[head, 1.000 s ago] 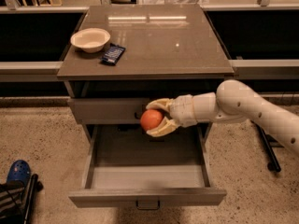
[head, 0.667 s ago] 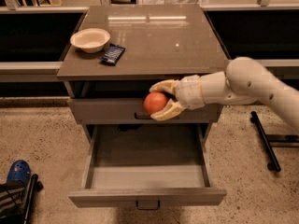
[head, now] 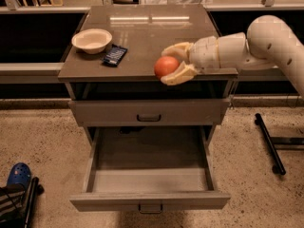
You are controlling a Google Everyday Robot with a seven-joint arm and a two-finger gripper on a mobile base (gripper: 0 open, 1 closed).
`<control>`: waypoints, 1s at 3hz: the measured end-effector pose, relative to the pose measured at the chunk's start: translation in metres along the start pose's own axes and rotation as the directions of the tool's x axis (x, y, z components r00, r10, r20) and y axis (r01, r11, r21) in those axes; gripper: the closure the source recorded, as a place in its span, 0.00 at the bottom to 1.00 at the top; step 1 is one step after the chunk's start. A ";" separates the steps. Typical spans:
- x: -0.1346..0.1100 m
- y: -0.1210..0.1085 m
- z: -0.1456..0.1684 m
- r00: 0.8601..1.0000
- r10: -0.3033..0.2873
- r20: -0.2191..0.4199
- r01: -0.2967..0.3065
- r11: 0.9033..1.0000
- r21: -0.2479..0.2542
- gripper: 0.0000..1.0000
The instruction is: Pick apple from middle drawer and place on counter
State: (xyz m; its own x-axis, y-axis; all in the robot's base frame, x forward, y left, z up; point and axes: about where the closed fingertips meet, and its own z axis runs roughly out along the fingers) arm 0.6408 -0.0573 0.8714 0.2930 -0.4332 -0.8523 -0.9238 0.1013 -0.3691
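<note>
The red-orange apple [head: 166,66] is held between the cream fingers of my gripper [head: 173,63], which is shut on it. The gripper reaches in from the right on the white arm [head: 266,42]. The apple is over the front edge of the glossy grey-brown counter [head: 147,37], right of centre; I cannot tell whether it touches the surface. The middle drawer [head: 149,175] is pulled fully open below and its tray shows nothing inside. Its dark pull handle [head: 150,207] is at the bottom front.
A cream bowl [head: 92,40] and a dark flat packet [head: 115,55] sit on the counter's left side. A closed drawer front [head: 149,112] lies above the open one. A black stand leg [head: 270,144] is on the floor at right; a blue shoe [head: 18,175] at bottom left.
The gripper has lifted the apple from in front of the upper drawer front up to counter height and slightly right. The drawer has stayed open.
</note>
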 end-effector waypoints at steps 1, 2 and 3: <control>0.002 -0.045 -0.016 0.997 0.081 -0.005 -0.081 0.991 0.104 1.00; 0.016 -0.080 -0.024 0.983 0.182 -0.004 -0.176 0.956 0.234 1.00; 0.031 -0.106 -0.018 0.962 0.273 -0.004 -0.258 0.915 0.311 1.00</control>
State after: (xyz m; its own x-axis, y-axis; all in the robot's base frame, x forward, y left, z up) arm 0.7431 -0.0981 0.8904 0.0284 -0.3927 -0.9192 -0.8441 0.4832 -0.2325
